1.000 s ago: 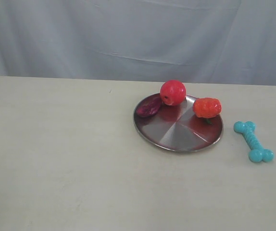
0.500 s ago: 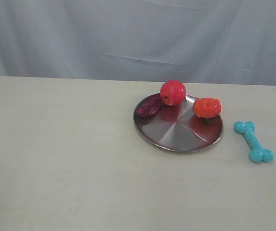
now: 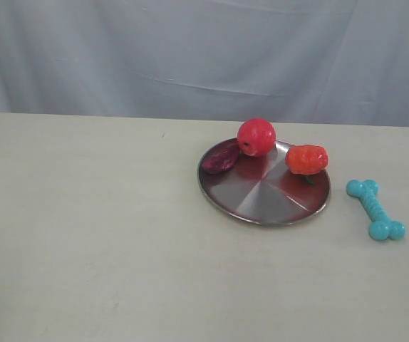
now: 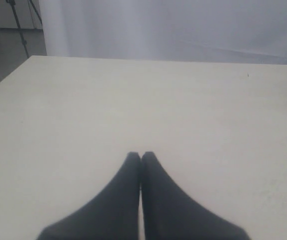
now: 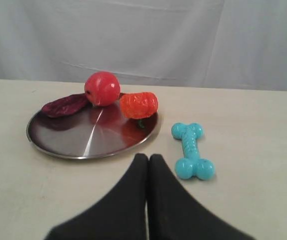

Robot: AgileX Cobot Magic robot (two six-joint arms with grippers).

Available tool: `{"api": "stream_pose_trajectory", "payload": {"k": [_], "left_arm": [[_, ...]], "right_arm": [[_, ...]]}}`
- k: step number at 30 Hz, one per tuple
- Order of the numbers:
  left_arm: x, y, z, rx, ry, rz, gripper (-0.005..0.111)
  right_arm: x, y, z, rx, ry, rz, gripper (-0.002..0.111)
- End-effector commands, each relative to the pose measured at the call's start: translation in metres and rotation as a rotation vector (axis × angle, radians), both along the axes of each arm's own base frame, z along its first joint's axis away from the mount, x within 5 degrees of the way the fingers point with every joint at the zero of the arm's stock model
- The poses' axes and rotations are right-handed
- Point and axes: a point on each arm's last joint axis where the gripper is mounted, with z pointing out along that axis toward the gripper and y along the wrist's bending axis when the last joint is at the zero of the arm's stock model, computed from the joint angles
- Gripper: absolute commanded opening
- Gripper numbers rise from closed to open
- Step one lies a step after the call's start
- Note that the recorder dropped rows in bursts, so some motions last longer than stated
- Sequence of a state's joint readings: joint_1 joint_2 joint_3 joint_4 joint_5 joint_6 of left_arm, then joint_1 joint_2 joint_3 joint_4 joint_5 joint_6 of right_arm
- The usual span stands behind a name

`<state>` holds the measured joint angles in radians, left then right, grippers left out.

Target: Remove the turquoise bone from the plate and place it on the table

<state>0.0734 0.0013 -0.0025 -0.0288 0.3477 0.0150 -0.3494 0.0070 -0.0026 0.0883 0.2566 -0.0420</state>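
In the exterior view, the turquoise bone (image 3: 375, 209) lies on the table (image 3: 105, 235) just right of the plate (image 3: 264, 203), apart from its rim. In the left wrist view, the left gripper (image 4: 141, 156) has its fingers pressed together above the table. In the right wrist view, the right gripper (image 5: 148, 158) is likewise closed, near the bone.

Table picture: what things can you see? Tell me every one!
Table: one, beige, under everything.
Plate: one, shiny silver, on the table.
Bone: one, turquoise, on the table, apart from the plate.
Ball: one, red, on the plate's far edge.
Orange toy: one, orange, on the plate, nearest the bone.
Purple piece: one, dark purple, on the plate's rim beside the ball.
Curtain: one, pale grey, behind the table.
Left gripper: one, black, shut, over bare table.
Right gripper: one, black, shut, facing plate and bone.
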Motion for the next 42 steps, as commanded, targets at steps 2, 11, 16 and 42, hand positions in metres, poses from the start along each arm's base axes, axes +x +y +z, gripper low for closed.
{"api": "stream_pose_trajectory", "payload": {"k": [2, 11, 16, 42], "left_arm": [[0.0001, 0.0001, -0.0003, -0.008, -0.005, 0.005, 0.000], [0.0001, 0.0001, -0.0003, -0.008, -0.005, 0.005, 0.000], [0.0001, 0.0001, -0.0003, -0.008, -0.005, 0.005, 0.000], [0.0001, 0.0001, -0.0003, -0.008, -0.005, 0.005, 0.000]], "right_arm": [[-0.0019, -0.0007, -0.0063, 0.016, 0.059, -0.012, 0.000], [-0.0027, -0.0010, -0.0087, 0.030, 0.082, -0.019, 0.000], [-0.0027, -0.0009, -0.0088, 0.021, 0.087, -0.017, 0.000], [-0.0020, 0.0015, -0.0094, 0.039, 0.088, 0.028, 0.000]]}}
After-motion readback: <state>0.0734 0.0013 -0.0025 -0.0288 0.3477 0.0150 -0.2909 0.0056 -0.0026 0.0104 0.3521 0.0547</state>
